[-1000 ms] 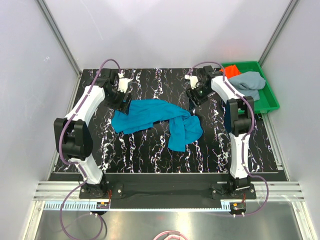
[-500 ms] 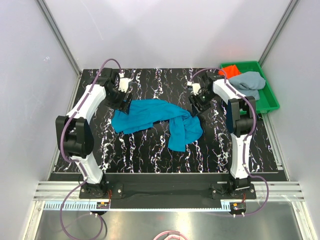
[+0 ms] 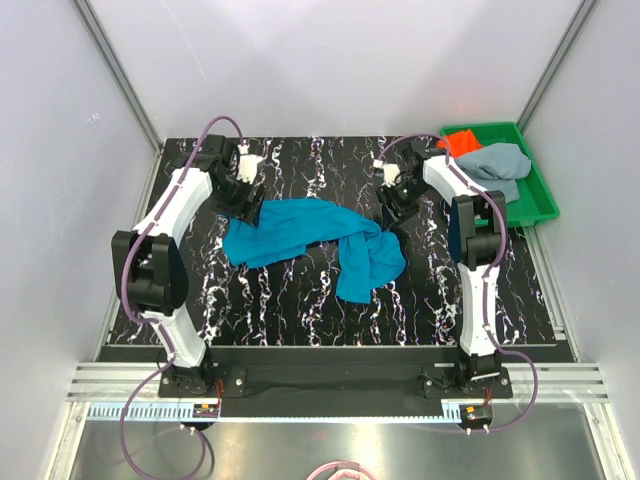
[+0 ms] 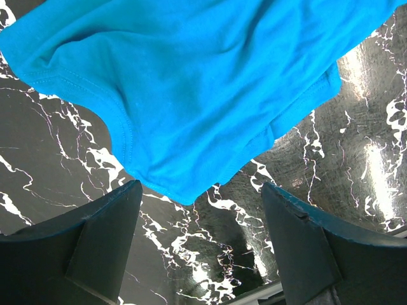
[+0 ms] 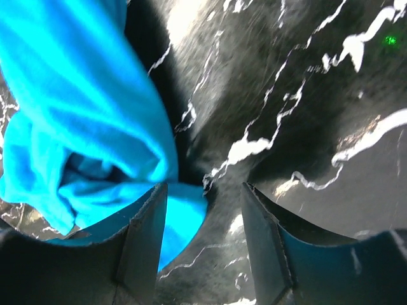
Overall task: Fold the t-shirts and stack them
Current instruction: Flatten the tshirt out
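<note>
Change: over the last second the right hand (image 3: 392, 203) came from the far side of the table (image 3: 300, 165) toward the near side, onto the right far end of the teal-blue t-shirt (image 3: 305, 232), then eased back a touch. The left hand (image 3: 245, 195) barely shifted at the shirt's left far corner. The cloth itself looks unmoved.

Meaning (judgement): both hands are now staged along the far edge for a two-point pick. No fold has started, so the task is early.

Hand state: in the left wrist view the left hand (image 4: 200, 190) has its fingers (image 4: 102, 248) wide apart, with the shirt's hem corner (image 4: 184, 190) lying between their tips and nothing clamped. In the right wrist view the right hand (image 5: 205, 190) is also apart, with bunched teal cloth (image 5: 82, 127) against its left finger and bare table in the gap.

Where and which way: the shirt lies crumpled mid-table with its long axis running left to right. The left part is spread flatter, and the right end is bunched and trails toward the near side. I cannot tell which end is the collar.

The orange-red t-shirt (image 3: 460, 142) and the grey-blue t-shirt (image 3: 497, 165) sit heaped in the green tray (image 3: 540, 205) at far right, well apart from the teal one and not folded.
</note>
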